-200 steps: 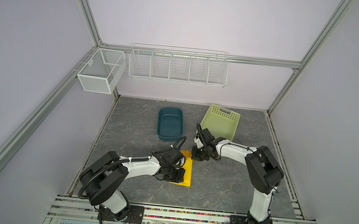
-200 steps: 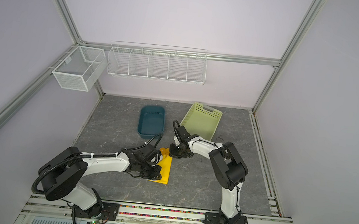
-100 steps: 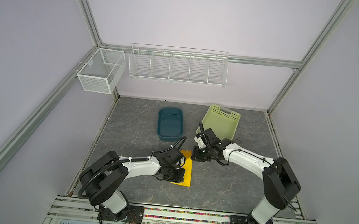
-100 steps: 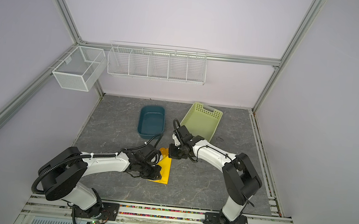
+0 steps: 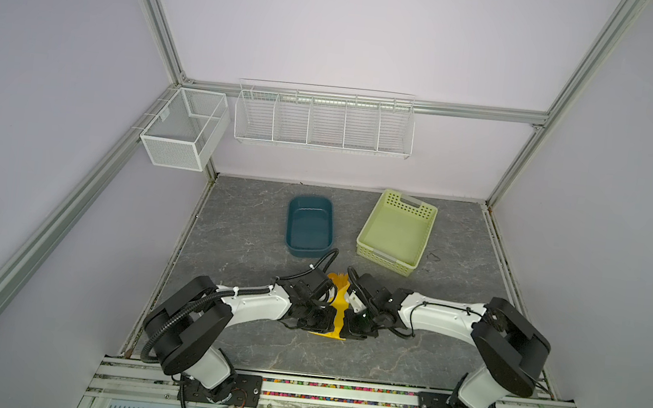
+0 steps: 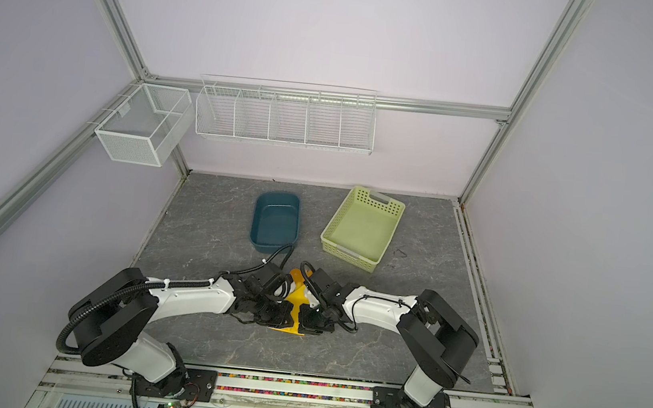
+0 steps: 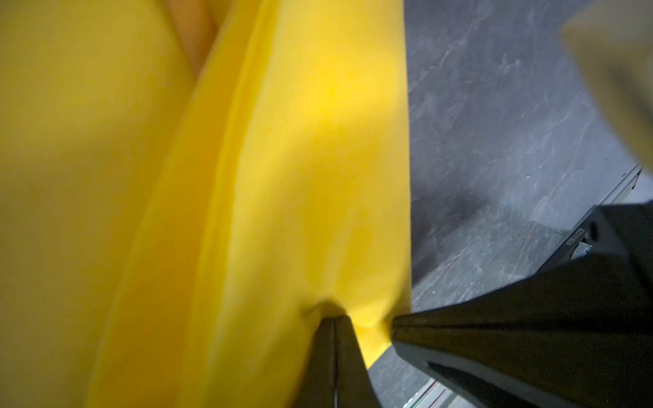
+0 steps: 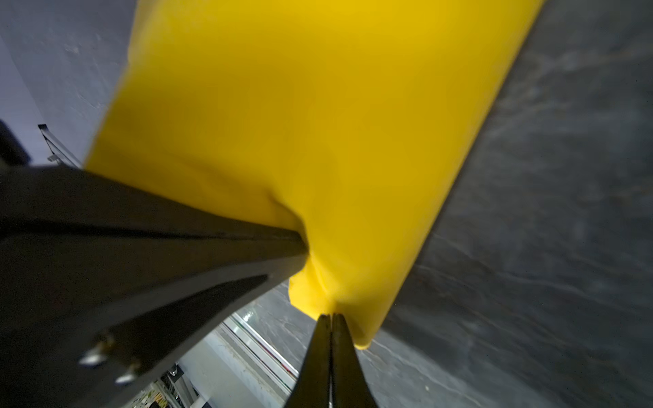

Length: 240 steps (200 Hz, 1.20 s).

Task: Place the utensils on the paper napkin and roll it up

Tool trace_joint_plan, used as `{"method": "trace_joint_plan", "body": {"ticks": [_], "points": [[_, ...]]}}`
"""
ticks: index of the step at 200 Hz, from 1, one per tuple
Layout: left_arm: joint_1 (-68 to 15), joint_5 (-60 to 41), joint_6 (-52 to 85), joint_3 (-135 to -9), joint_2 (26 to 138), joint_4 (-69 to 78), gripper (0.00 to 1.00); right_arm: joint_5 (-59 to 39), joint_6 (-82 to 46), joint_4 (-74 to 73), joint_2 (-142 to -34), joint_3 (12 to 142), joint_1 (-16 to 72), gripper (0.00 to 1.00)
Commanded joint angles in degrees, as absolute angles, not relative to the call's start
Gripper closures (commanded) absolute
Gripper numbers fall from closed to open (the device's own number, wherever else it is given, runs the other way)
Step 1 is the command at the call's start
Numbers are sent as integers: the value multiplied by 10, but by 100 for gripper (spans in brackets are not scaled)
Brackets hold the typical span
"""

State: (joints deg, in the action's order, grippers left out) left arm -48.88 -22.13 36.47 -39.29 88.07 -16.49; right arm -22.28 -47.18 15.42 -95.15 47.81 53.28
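Note:
The yellow paper napkin (image 5: 339, 311) (image 6: 297, 300) stands up as a narrow ridge between my two grippers near the table's front middle. Orange utensils (image 5: 339, 277) (image 6: 296, 273) stick out of its far end, and an orange strip (image 7: 192, 35) shows in a fold; the rest is hidden. My left gripper (image 5: 332, 329) (image 7: 334, 321) is shut, with the napkin (image 7: 282, 159) puckered round its tips and hanging from them. My right gripper (image 5: 344, 330) (image 8: 331, 316) is shut too. Its tips pinch the napkin near its lower edge, and the paper is puckered between its jaws.
A dark blue tub (image 5: 309, 226) and a pale green perforated basket (image 5: 395, 231) stand behind the grippers. White wire racks (image 5: 324, 119) (image 5: 182, 134) hang on the back and left walls. The front rail (image 5: 336, 394) lies close behind both arm bases.
My right gripper has come from the napkin's far end toward the front, right beside the left one. The napkin looks narrower and raised. The left arm has hardly moved.

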Motion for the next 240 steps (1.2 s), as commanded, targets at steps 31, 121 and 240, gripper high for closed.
{"method": "trace_joint_plan", "body": {"ticks": [31,121,240], "points": [[-490,-183,371,-368,897,-193,100,-242,-502,86,-968,462,542,93],[-483,-186,367,-406,869,-211,98,-196,-486,138,-998,461,542,93],[-430,-142,316,-469,889,-276,89,-192,-491,139,-980,460,541,93]]}}
